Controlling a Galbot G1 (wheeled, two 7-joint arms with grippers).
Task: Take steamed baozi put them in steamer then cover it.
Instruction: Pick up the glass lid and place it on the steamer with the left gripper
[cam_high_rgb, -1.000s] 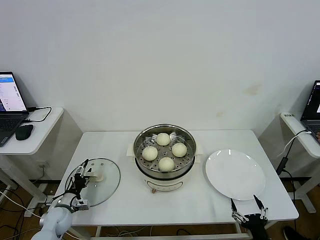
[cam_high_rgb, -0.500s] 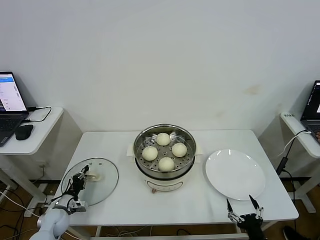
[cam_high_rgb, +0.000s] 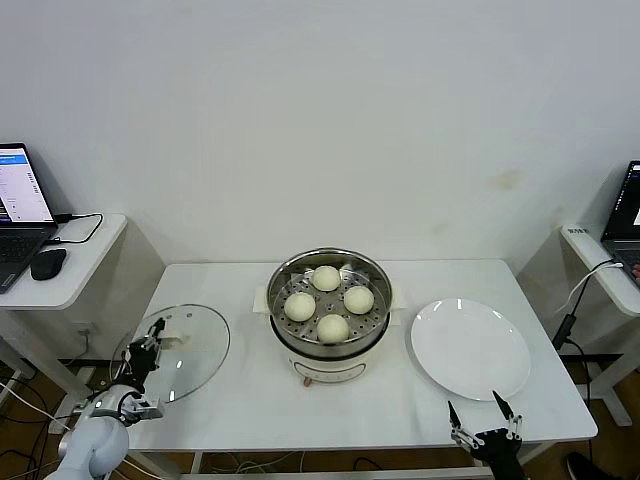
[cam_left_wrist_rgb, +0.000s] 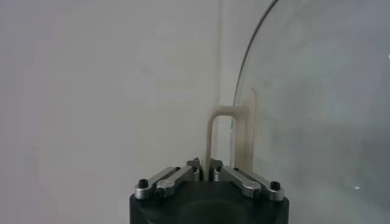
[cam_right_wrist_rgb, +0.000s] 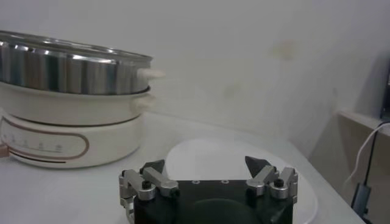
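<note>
Several pale round steamed baozi (cam_high_rgb: 326, 278) lie in the steamer (cam_high_rgb: 283, 272), a shiny steel basket on a cream pot base (cam_high_rgb: 328, 370) at the table's middle. The basket has no cover on it. A round glass lid (cam_high_rgb: 195, 345) hangs tilted over the table's left edge. My left gripper (cam_high_rgb: 155, 335) is shut on its thin cream handle (cam_left_wrist_rgb: 220, 131), the jaws (cam_left_wrist_rgb: 204, 165) pinching one leg of it. My right gripper (cam_high_rgb: 483, 418) waits open at the front edge, just before the white plate (cam_high_rgb: 470, 350). In its wrist view the steamer (cam_right_wrist_rgb: 67, 67) stands off to one side.
The white table (cam_high_rgb: 400, 400) carries the bare plate at the right. A side desk at the left holds a laptop (cam_high_rgb: 20, 190) and a mouse (cam_high_rgb: 47, 263). Another desk with a laptop (cam_high_rgb: 628, 215) and hanging cables stands at the far right.
My left gripper has shut on the lid's handle, and the lid has shifted left and tipped up off the table. My right gripper has shifted slightly to the left.
</note>
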